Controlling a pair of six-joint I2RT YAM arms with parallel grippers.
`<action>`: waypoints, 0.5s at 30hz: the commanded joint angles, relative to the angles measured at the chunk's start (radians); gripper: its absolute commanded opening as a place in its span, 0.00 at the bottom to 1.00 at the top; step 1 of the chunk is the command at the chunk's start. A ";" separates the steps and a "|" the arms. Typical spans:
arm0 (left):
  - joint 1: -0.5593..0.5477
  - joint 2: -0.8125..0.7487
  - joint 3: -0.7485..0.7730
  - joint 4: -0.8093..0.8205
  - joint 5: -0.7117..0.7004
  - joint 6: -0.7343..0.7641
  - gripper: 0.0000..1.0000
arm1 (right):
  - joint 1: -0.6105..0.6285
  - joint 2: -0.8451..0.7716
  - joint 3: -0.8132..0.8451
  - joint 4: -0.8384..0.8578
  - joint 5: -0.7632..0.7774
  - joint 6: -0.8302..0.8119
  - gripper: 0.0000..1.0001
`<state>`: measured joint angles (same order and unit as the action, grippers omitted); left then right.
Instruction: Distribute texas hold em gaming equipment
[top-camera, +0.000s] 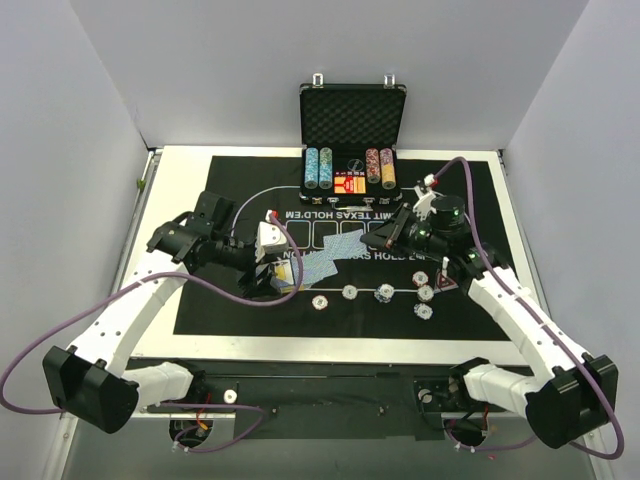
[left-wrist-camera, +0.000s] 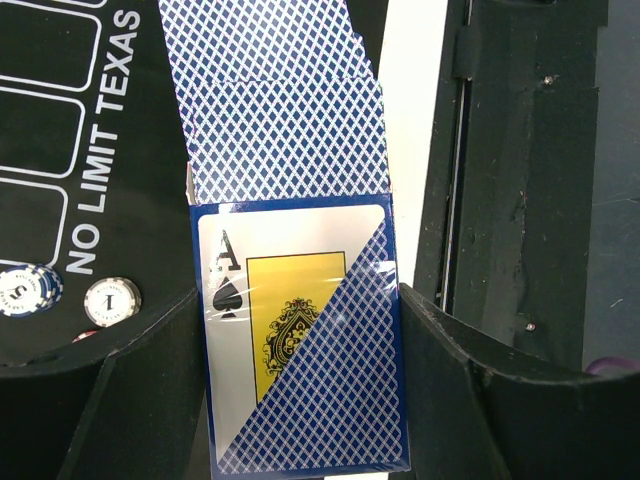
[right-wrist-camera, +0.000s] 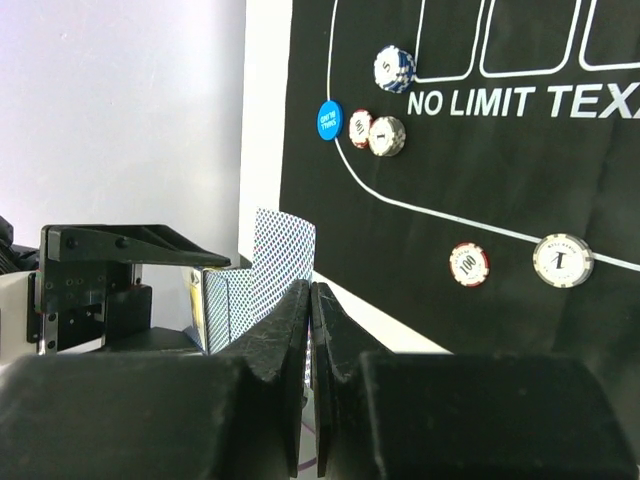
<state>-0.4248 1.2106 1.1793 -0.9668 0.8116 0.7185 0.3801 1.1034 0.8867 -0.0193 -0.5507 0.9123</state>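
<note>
My left gripper (left-wrist-camera: 300, 335) is shut on a blue card pack (left-wrist-camera: 320, 400) with an ace of spades on its face, held by its two side edges. Blue-backed playing cards (left-wrist-camera: 285, 140) stick out of its open end. In the top view the pack (top-camera: 283, 281) hangs over the mat's near left part. My right gripper (right-wrist-camera: 312, 292) is shut on the edge of one blue-backed card (right-wrist-camera: 283, 245) coming out of that pack; from above, that gripper (top-camera: 372, 240) and its card (top-camera: 345, 243) are at the mat's centre. Several poker chips (top-camera: 384, 293) lie along the mat's near side.
The open black case (top-camera: 352, 105) stands at the far edge, holding chip stacks (top-camera: 318, 168) and a red pack. The black mat (top-camera: 470, 200) covers most of the white table. A blue button disc (right-wrist-camera: 329, 119) lies beside two chips (right-wrist-camera: 386, 135). Grey walls close both sides.
</note>
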 joint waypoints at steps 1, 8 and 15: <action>0.000 -0.040 0.011 0.033 0.049 0.009 0.04 | -0.004 0.024 0.044 0.054 -0.043 0.010 0.00; 0.003 -0.051 -0.001 0.025 0.050 0.010 0.04 | -0.041 0.093 0.121 0.090 -0.071 0.031 0.00; 0.004 -0.057 0.002 0.011 0.051 0.015 0.04 | -0.047 0.205 0.156 0.243 -0.089 0.098 0.00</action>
<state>-0.4240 1.1877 1.1687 -0.9703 0.8120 0.7193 0.3374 1.2449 1.0103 0.0784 -0.6018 0.9585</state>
